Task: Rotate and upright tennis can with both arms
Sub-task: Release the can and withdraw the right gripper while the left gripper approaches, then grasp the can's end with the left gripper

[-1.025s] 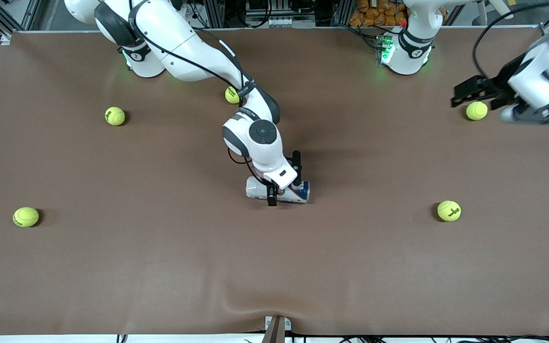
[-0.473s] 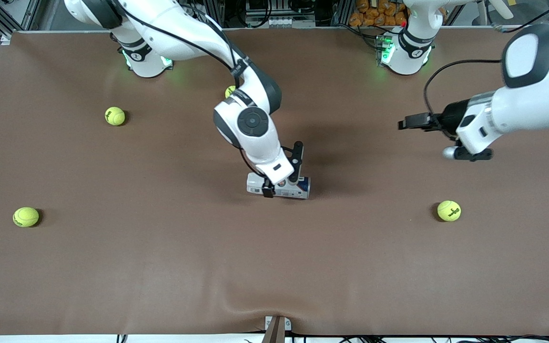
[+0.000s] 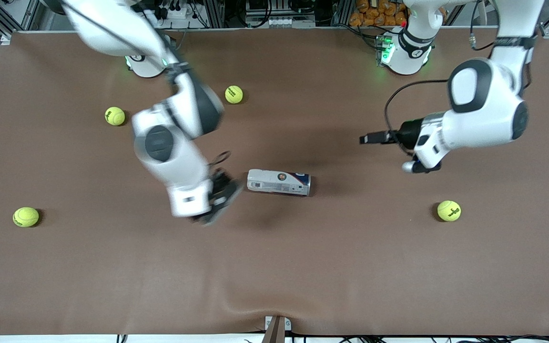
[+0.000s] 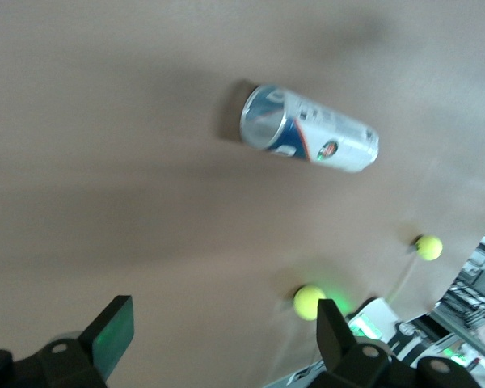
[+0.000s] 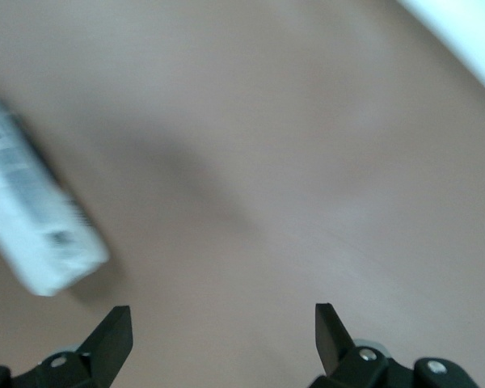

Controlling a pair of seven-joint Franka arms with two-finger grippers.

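Right gripper (image 3: 219,197) open, empty, just beside the lying tennis can (image 3: 279,182).

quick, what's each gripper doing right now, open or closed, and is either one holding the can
Left gripper: open, holding nothing, over bare table.
Right gripper: open, holding nothing, beside the tennis can, which lies on its side, untouched.
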